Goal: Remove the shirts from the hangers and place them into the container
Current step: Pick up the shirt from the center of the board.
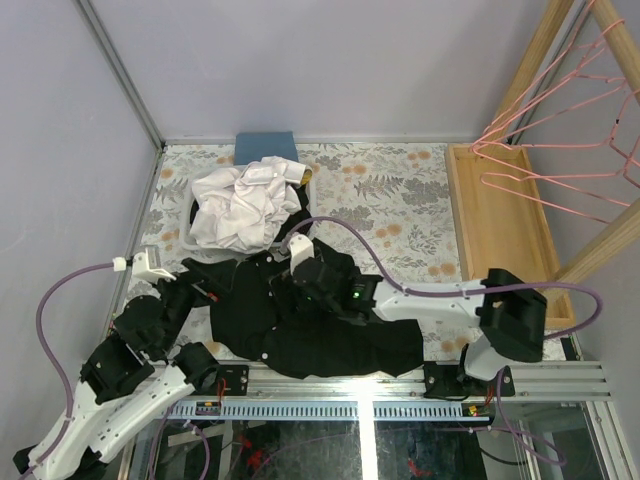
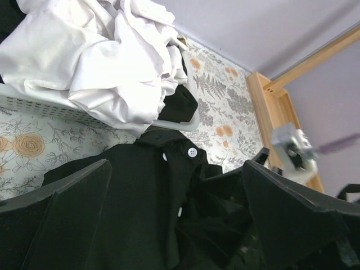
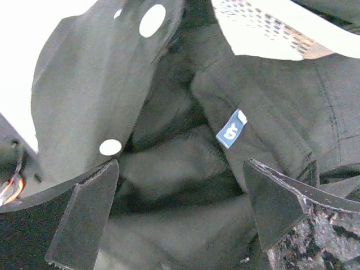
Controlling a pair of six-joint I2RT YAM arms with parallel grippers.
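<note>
While both arms are reaching over it, the floral table [image 1: 400, 190] is carrying everything else. A black shirt [image 1: 330, 330] is lying spread across the near middle, outside the basket [image 2: 34, 106], with its collar end pressing against the basket's near side. To the right, a long wooden tray [image 1: 500, 230] is running from near to far along the table's edge. At the far left a white shirt [image 1: 240, 205] is sitting heaped in the basket and bulging above the rim. The left wrist view is showing some black cloth tucked under it in the same basket. Pink hangers [image 1: 560, 150] are hanging from a wooden frame at the far right, above the tray. A folded blue cloth [image 1: 265, 145] is lying just beyond the basket, against the far wall.

The left gripper [image 2: 177, 169] is hovering at the black shirt's left side, its jaws standing wide apart and holding nothing. The right gripper [image 3: 181, 169] is hanging low over the collar, jaws equally wide, straddling the folds without clamping them. Whether its fingers are touching the cloth cannot be told.

White buttons [image 2: 192, 152] are showing along the shirt's front. A small blue tag [image 3: 232, 128] at the collar is bearing a white mark that is looking like an S, though it is too small to be sure.
</note>
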